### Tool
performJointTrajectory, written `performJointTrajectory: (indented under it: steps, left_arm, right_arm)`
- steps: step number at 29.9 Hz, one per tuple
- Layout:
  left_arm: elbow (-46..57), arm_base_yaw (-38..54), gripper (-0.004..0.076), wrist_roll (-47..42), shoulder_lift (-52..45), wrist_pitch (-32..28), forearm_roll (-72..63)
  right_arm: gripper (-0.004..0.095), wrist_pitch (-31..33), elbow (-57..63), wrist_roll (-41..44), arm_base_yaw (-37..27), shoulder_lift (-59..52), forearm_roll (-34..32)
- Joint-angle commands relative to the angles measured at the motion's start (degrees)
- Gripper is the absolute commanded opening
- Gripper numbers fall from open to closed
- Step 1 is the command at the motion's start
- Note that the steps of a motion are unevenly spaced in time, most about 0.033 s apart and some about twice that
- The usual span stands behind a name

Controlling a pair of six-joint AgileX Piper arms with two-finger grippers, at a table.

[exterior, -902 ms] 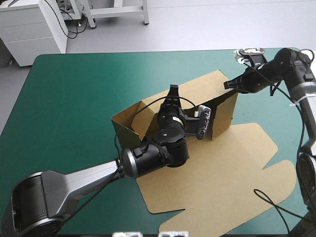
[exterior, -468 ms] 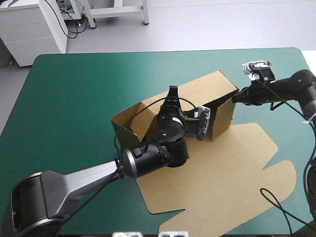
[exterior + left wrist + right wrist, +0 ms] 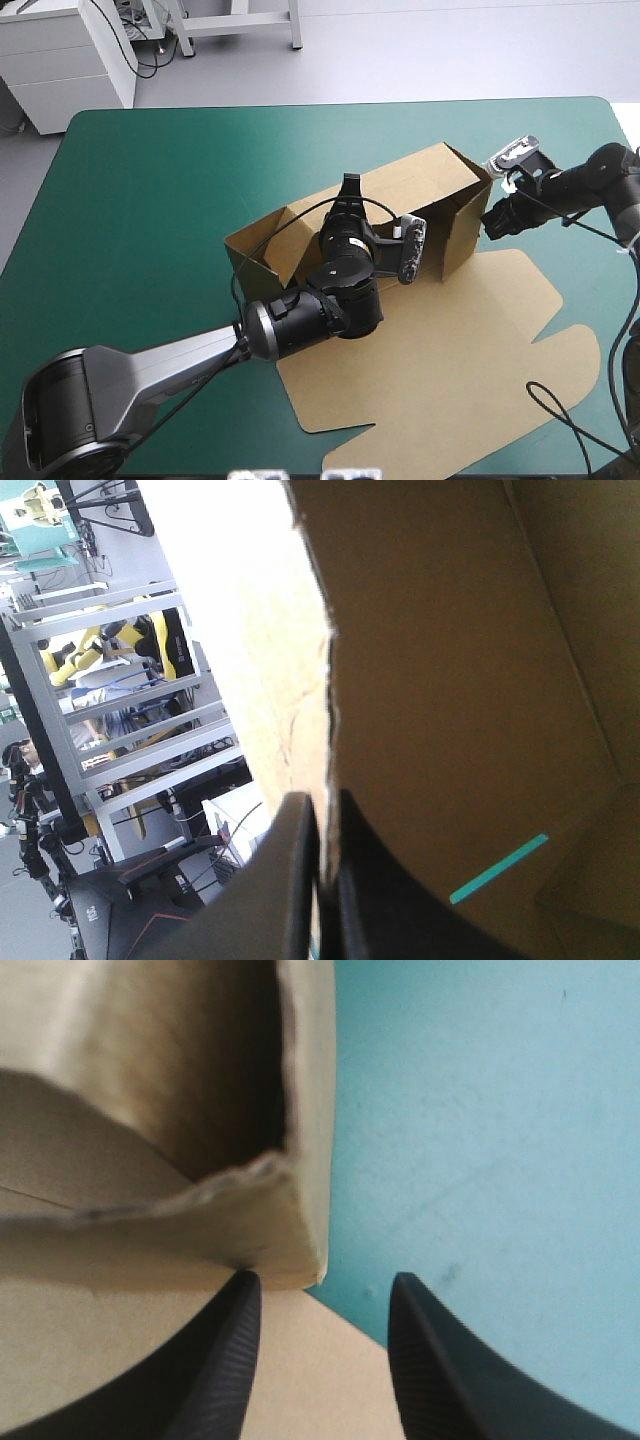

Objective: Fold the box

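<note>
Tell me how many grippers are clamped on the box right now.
1. The left gripper is shut on a raised wall of the box, near its middle. The right gripper is open beside the box's right-end corner, clamping nothing.

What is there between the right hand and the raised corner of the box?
Nothing stands there: the right wrist view shows the open right hand just short of the corner of the box.
</note>
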Motion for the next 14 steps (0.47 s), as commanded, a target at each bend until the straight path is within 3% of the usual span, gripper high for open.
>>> performJointTrajectory:
  steps: [1,7,14]
  left_arm:
    - [-1.1,-0.4,-0.0008,-0.2,-2.3,-3.0,-0.5]
    - [-1.1,-0.4,-0.0008,-0.2,-2.3,-2.0,-0.5]
    - [-1.1,-0.4,-0.0008,-0.2,-2.3,-2.2,-0.5]
  right_arm:
    - [0.0457,-3.3,-1.3,-9.4,-0.1,-2.7,7.3]
    - [0.0454,-1.2,-1.3,-15.7,-0.1,-2.7,13.6]
    - [0.0454,0.4,-1.3,-16.7,-0.1,-2.5,15.6]
